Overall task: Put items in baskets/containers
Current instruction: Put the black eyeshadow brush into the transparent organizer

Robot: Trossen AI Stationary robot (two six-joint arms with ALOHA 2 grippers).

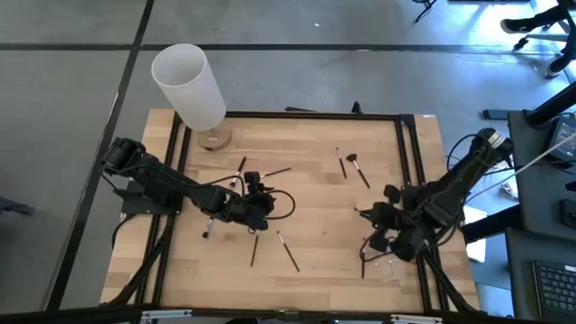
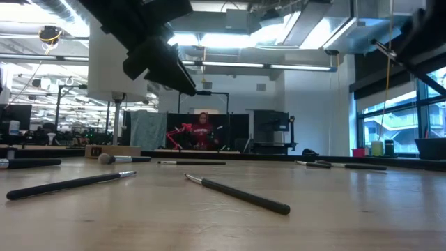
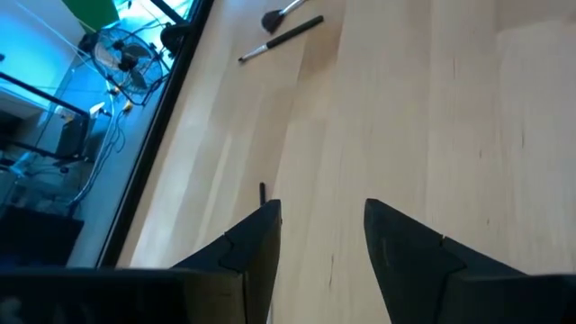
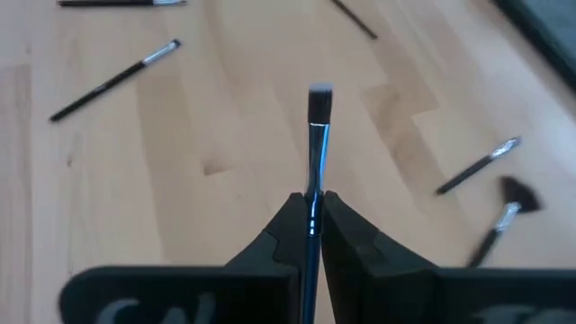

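Two arms are working over the wooden desk (image 1: 306, 225), seen from above. At left centre of the overhead frame, the left end effector (image 1: 261, 200) is hovering well above the boards with its fingers (image 3: 256, 247) standing apart and nothing between them, as its wrist view is showing. Just below it, two makeup brushes (image 1: 288, 251) are lying loose on the desk, and another thin brush (image 1: 277, 171) is lying just above it. A tall white cylinder (image 1: 189, 85) on a round wooden base is standing at the upper left corner of the desk. In the upper middle, a flared-head brush (image 1: 357, 166) and a slim brush (image 1: 341, 164) are resting side by side. At lower right of the overhead frame, the right end effector (image 1: 378, 236) is clamping a silver-ferruled brush (image 4: 317, 153) by its handle, the dark flat head pointing away from the wrist camera. The clear container (image 1: 389, 268) is showing only as faint glints near the desk's lower right corner, just below that end effector.
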